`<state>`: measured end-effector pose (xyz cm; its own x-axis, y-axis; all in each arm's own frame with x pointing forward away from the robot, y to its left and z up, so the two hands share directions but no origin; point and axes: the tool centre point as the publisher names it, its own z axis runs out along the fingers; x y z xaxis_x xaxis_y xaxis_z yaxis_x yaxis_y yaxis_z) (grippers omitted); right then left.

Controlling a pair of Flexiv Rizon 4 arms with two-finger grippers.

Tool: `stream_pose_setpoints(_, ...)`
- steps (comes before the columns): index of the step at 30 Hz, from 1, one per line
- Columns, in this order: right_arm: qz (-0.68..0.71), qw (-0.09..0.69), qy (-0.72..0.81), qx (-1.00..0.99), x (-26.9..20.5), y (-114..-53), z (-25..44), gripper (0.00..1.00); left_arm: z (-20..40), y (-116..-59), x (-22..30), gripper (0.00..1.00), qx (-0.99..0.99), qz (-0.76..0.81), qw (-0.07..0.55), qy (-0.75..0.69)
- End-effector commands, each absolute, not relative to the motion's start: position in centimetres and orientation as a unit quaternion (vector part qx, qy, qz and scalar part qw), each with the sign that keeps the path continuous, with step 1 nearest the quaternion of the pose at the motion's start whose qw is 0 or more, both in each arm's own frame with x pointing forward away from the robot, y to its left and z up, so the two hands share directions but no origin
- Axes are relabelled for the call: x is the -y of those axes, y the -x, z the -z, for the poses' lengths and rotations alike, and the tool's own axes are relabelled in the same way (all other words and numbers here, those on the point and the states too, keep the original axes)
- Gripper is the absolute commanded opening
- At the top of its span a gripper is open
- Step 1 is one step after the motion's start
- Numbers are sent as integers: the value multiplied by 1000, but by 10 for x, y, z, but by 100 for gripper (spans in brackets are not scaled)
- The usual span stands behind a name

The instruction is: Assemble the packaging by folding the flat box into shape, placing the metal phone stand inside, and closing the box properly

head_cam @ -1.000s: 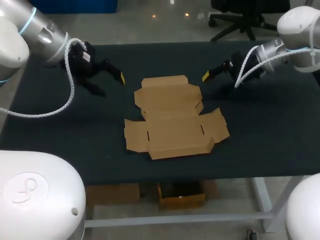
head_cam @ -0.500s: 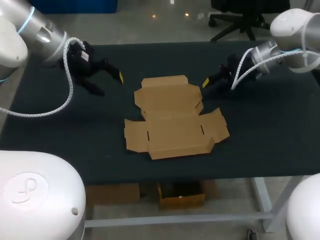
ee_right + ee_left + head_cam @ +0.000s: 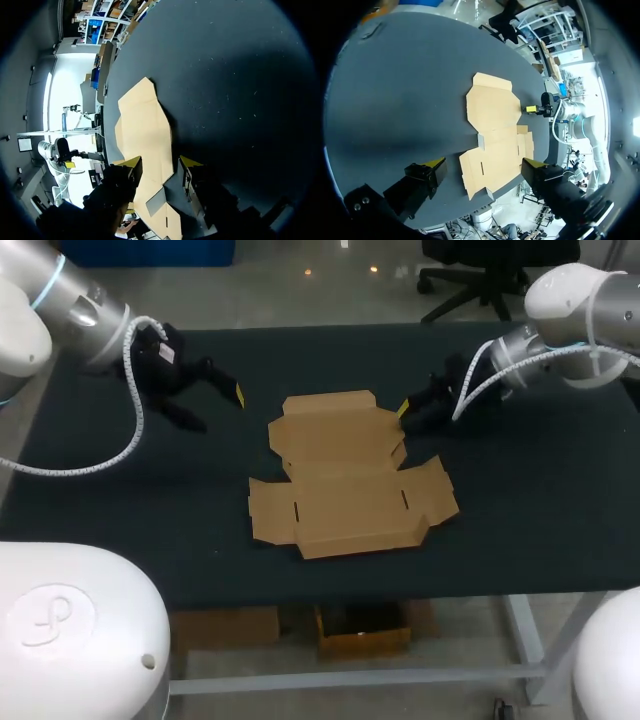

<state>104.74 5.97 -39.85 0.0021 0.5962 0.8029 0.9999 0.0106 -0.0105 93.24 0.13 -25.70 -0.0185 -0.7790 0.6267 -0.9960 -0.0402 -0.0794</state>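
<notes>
The flat brown cardboard box (image 3: 345,475) lies unfolded in the middle of the dark table (image 3: 530,510). My left gripper (image 3: 220,408) hovers off the box's far left corner, open and holding nothing. In its wrist view the left gripper (image 3: 482,164) has its fingers wide apart, with the box (image 3: 492,125) ahead of it. My right gripper (image 3: 408,412) sits at the box's far right edge. In the right wrist view its fingers (image 3: 192,167) stand partly apart above the edge of the box (image 3: 142,125), gripping nothing. No metal phone stand is in view.
Bare dark tabletop surrounds the box on all sides. From the left wrist, my right gripper (image 3: 532,108) shows beyond the box. From the right wrist, the left gripper (image 3: 69,163) shows far off past the box.
My right arm has moved left, bringing its gripper up to the box's far right edge, and its fingers have narrowed. The left arm and the box have stayed still.
</notes>
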Motion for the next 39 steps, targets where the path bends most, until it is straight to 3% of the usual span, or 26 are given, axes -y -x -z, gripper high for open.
stream_pose_setpoints(1,312,329,628,632,-59,-1051,404,44,256,-932,-3,100,662,-265,204,-670)
stream_pose_setpoints(39,356,339,638,593,-85,-1054,418,45,260,-925,-17,100,659,-271,207,-671)
